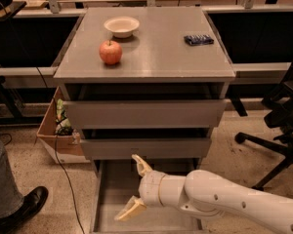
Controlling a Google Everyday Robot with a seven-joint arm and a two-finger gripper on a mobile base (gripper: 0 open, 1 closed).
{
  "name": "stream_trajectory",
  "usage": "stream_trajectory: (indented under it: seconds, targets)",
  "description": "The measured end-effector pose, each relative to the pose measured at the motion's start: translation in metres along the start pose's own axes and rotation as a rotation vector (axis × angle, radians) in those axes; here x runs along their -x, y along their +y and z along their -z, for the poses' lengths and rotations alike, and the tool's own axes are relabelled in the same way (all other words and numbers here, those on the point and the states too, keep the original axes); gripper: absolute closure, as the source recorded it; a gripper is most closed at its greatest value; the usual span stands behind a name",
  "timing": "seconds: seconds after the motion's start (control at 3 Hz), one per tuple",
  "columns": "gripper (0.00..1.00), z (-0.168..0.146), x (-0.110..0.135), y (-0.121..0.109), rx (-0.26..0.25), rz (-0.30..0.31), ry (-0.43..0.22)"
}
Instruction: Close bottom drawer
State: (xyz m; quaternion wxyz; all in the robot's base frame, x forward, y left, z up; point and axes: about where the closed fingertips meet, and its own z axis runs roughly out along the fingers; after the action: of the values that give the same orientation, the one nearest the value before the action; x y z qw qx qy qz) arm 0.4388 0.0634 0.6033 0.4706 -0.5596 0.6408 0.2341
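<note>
The bottom drawer (110, 199) of the grey cabinet is pulled out towards me, and its grey box interior shows at the bottom of the camera view. Its front panel is cut off by the lower edge of the view. My gripper (136, 186) hangs over the drawer's interior on a white arm that comes in from the lower right. It is open: one beige finger (141, 165) points up towards the middle drawer, and the other finger (130, 209) points down and left. It holds nothing.
The cabinet top (151, 57) carries a red apple (110, 52), a white bowl (121, 26) and a dark packet (198, 39). The top drawer front (145, 113) and the middle drawer front (145, 147) stand slightly out. A cardboard box (56, 130) and a person's shoe (19, 211) are at left. An office chair base (273, 145) is at right.
</note>
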Motion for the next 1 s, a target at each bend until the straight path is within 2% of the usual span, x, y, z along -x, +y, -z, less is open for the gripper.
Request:
stream_trajectory:
  seconds: [0.33, 0.67, 1.0]
  targets:
    - [0.0, -0.025, -0.04, 0.003, -0.021, 0.037, 0.038]
    - [0.0, -0.045, -0.094, 0.004, -0.017, 0.062, 0.15]
    - [0.0, -0.049, -0.109, 0.003, -0.011, 0.068, 0.184]
